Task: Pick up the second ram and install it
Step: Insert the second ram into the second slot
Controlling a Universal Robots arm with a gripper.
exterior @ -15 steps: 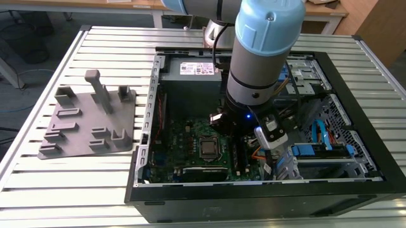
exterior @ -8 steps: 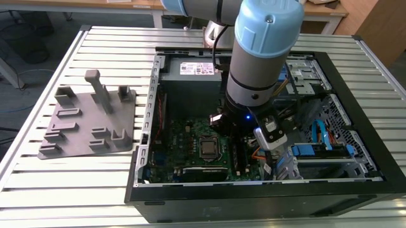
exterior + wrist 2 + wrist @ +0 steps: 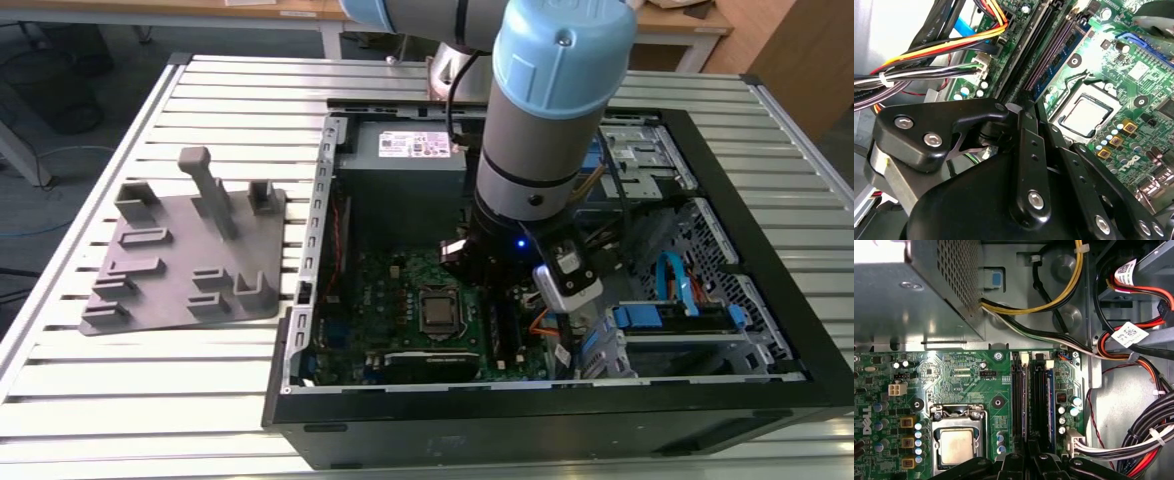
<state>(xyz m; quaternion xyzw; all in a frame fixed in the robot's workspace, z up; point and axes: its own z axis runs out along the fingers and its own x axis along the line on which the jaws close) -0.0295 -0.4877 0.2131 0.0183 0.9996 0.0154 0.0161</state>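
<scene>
The table is ribbed, pale metal with a dull sheen. On it lies a matt grey plastic fixture. The computer case has smooth black painted walls and bare grey sheet metal inside; the power supply is the same dull steel, partly perforated. The motherboard is glossy green laminate, its processor capped in brushed metal. The gripper is matt black with shiny screw heads. The cables wear smooth plastic sheaths.
</scene>
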